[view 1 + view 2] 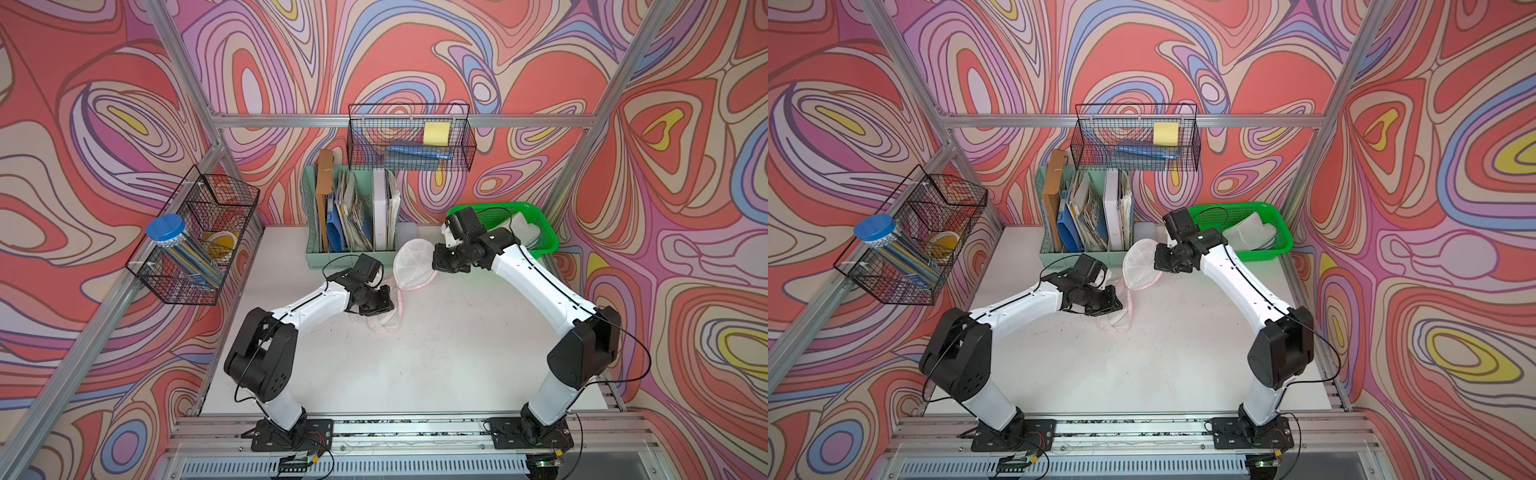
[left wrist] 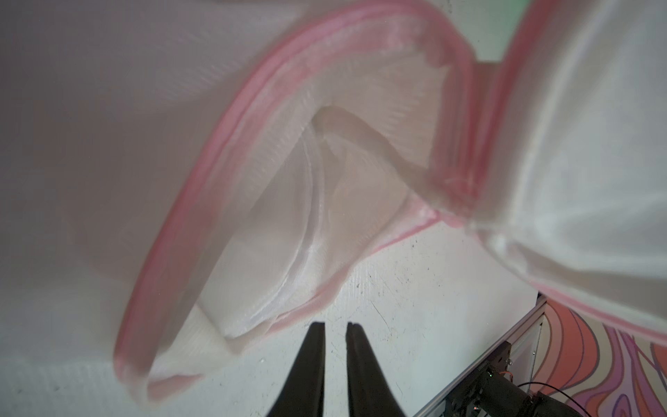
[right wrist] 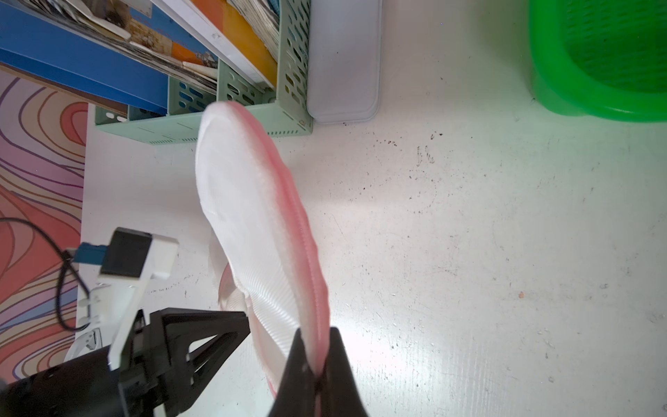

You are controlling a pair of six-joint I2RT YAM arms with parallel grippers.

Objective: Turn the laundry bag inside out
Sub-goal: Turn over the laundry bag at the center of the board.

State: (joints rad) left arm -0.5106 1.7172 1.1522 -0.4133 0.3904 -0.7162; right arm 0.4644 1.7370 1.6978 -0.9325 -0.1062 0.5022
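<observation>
1 laundry bag, white mesh with pink trim, hangs just in front of the right end of the file rack. Its long axis runs away from the rack, and its lower end lies crumpled on the table farther out. There are 2 grippers. The right gripper is clenched on the pink rim. The left gripper has its jaws slightly apart, gripping nothing, with the tips just beside the mesh. The bag's mouth seems to face the left gripper, though that close view is blurred and cut off. In both top views the left gripper hides part of the lower end. 1 green basket stands right of the rack. 1 wire basket hangs above the rack and 1 wire basket to its left.
</observation>
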